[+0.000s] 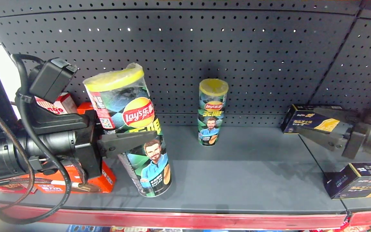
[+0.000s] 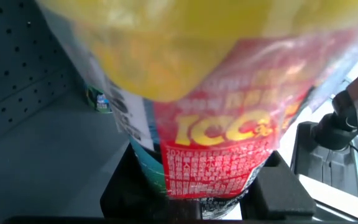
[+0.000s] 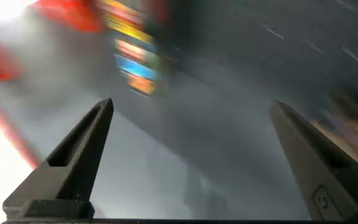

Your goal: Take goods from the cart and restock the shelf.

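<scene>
Placing step, by the look: your left gripper [image 1: 147,137] fingers pinch the tilted chip can [image 1: 137,116] low over the shelf [image 1: 237,180]; next, stand it upright and release; right gripper [image 1: 306,120] fingers spread.

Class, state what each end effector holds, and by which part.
Left end effector grips the tilted chip canister around its middle; right end effector, open, holds nothing.

The dark grey shelf [image 1: 243,174] and its perforated back panel [image 1: 237,51] look like matt painted metal — the red front strip [image 1: 172,220] has a slight sheen. The tall cylindrical crisp canister [image 1: 137,116] wears a glossy printed wrap under a crinkled yellow plastic lid [image 1: 114,79]; the orange box [image 1: 105,182] and dark blue box [image 1: 359,182] are smooth printed card.
</scene>
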`<state>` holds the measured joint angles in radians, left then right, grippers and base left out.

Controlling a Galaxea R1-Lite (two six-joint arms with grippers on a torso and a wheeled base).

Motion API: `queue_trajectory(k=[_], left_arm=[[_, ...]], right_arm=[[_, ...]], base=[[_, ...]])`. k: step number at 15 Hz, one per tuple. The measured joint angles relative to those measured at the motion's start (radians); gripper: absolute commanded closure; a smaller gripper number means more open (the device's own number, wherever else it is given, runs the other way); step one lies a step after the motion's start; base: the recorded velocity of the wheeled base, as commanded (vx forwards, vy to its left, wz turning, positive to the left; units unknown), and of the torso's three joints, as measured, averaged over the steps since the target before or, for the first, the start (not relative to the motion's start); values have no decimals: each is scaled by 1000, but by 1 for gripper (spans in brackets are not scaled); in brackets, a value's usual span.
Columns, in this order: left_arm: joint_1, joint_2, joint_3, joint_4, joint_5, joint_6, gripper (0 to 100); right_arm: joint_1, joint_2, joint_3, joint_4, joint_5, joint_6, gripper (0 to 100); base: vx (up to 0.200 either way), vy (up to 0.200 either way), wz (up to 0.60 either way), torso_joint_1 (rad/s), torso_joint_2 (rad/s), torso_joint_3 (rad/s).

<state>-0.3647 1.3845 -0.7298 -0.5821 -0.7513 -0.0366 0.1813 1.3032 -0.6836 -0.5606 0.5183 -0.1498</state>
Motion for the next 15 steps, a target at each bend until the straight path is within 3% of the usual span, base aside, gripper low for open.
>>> queue_trajectory(k=[4,8,11,15], left_arm=[[0,0,-3,0,-1,0,100],[1,0,-6,-1,0,-1,100],[3,0,-8,0,1,-1,100],[3,0,-8,1,0,-1,100]], right_arm=[[48,172,-169,-6,201,-23,0],[46,358,-350,-35,497,-99,0],[53,472,-470,-49,530,-106,0],[74,580,-536,-50,527,-103,0]], base=[[0,0,0,0,0,0],[0,0,0,0,0,0],[0,0,0,0,0,0],[0,0,0,0,0,0]])
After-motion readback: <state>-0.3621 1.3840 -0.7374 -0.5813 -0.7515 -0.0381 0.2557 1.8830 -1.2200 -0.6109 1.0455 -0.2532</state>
